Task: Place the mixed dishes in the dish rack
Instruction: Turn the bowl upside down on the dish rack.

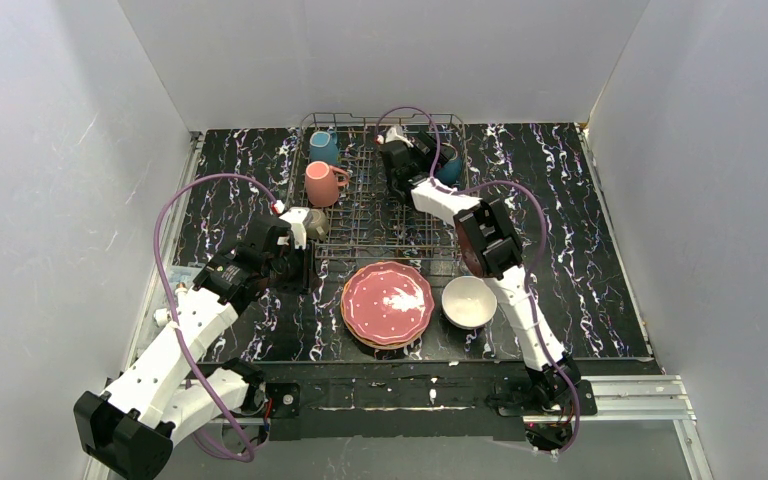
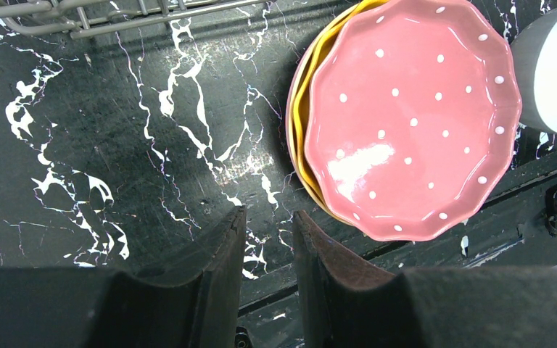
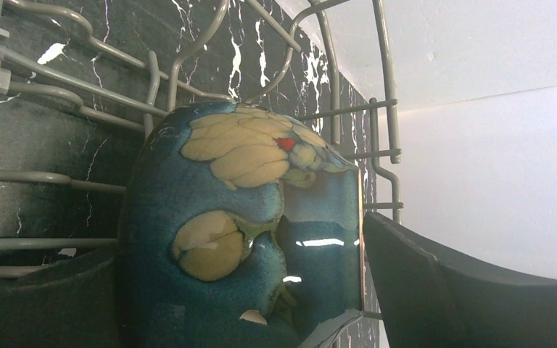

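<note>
Standing at the far middle of the black marble table (image 1: 580, 250), the dish rack (image 1: 360, 215) has its sides square to the table edges, and its longer side seems to run from left to right.

Near the front edge, well in front of the rack, the pink plate (image 2: 406, 116) lies flat with its face up, on top of a yellow plate (image 2: 303, 94). Just to the right of this stack the white bowl (image 1: 468, 302) sits upright, its mouth open to the ceiling.

Inside the rack, at the far right part, the dark-blue bowl (image 3: 239, 181) stands on its edge between the wires, with its rim turned sideways. The pink mug (image 1: 318, 185) and the teal mug (image 1: 323, 148) are in the left part of the rack, and the handle of the pink one points to the right.

The right gripper (image 3: 217, 254) reaches into the rack with its jaws spread wide on both sides of the dark-blue bowl. I cannot tell if the fingers (image 3: 442, 290) touch it.

The left gripper (image 2: 268, 217) hangs over the bare table beside the plates. Its jaws are only a little apart and hold nothing.
</note>
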`<state>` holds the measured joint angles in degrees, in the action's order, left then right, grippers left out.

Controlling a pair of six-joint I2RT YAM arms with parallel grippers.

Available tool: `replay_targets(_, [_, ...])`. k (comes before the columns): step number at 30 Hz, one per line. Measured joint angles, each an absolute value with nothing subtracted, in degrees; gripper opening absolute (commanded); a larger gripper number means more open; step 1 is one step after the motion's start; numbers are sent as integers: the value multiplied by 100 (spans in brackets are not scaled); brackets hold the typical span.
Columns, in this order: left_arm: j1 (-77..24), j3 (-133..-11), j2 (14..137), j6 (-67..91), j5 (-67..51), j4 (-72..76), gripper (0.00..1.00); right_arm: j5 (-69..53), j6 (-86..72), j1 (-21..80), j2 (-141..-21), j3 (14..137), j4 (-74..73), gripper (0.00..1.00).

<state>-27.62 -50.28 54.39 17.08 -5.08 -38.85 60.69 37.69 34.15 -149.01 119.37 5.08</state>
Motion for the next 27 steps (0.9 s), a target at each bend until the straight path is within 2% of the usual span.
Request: replay_targets(27, [-2762, -5028, 5378, 1708, -510, -3885, 29, 5854, 3457, 3664, -14468, 11533, -49, 98])
